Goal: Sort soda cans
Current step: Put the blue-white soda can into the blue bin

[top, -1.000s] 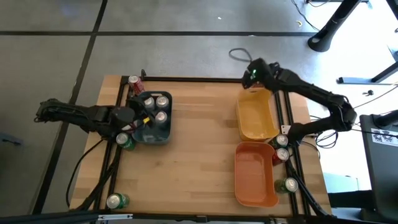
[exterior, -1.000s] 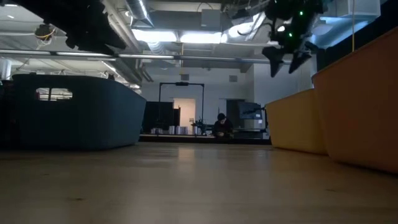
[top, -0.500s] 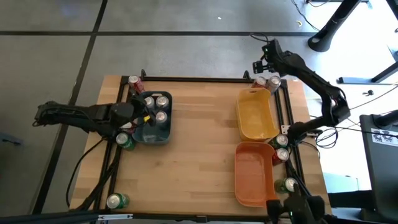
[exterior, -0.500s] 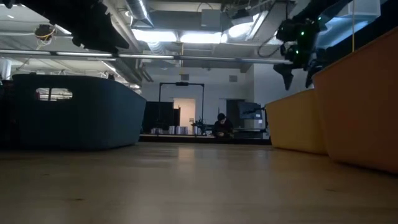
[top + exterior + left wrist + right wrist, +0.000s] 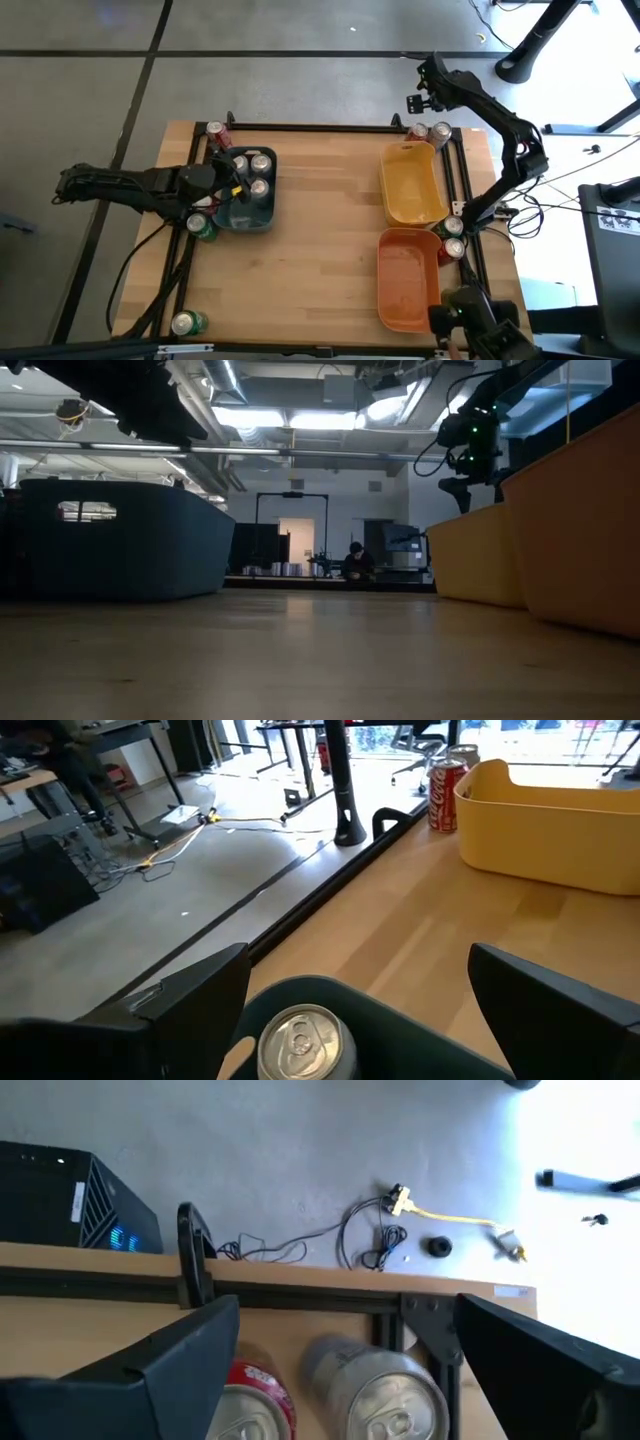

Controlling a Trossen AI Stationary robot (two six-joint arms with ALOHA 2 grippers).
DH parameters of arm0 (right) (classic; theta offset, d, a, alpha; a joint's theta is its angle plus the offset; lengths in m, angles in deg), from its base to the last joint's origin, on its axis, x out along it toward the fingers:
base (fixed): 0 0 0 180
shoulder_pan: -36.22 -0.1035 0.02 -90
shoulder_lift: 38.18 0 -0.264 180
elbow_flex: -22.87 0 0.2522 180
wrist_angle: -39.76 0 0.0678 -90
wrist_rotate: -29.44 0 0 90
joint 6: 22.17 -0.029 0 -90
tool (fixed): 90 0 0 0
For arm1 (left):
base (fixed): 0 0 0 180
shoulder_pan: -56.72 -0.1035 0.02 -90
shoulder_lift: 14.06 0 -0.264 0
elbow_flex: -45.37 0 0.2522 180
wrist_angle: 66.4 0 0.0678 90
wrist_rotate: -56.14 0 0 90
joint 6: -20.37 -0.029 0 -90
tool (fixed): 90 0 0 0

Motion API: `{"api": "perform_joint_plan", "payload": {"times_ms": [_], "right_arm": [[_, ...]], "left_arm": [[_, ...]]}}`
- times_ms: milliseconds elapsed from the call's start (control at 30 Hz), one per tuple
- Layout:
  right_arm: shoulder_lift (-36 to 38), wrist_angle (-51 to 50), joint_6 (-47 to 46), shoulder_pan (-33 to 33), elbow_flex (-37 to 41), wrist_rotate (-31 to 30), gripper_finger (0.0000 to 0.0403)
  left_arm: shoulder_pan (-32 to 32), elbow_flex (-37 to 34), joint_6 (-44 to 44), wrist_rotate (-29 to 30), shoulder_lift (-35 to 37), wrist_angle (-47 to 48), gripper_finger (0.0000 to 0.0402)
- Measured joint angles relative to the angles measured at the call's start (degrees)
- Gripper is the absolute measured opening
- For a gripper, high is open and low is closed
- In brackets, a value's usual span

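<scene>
A red soda can and a silver one stand at the table's far right corner, behind the yellow bin. My right gripper hovers open above them; its wrist view shows the red can and the silver can below the spread fingers. My left gripper is open over the blue-grey bin, where three silver cans stand upright; one shows between its fingers, untouched.
An orange bin sits near the yellow one. Loose cans stand along the right rail, by the blue-grey bin and at the near left corner. Bare wood lies between the bins.
My right gripper has swung from over the yellow bin's far end toward the table's far right corner and now hangs above the two cans there, turned and tipped further down. It stays open.
</scene>
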Motion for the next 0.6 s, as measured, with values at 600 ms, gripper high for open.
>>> {"api": "perform_joint_plan", "payload": {"times_ms": [600], "right_arm": [[-3.6, -23.7, 22.5, -1.9, -11.8, -4.7, 0.0367]], "left_arm": [[0.0, -0.2, 0.3, -1.1, -0.4, 0.1, 0.0363]]}}
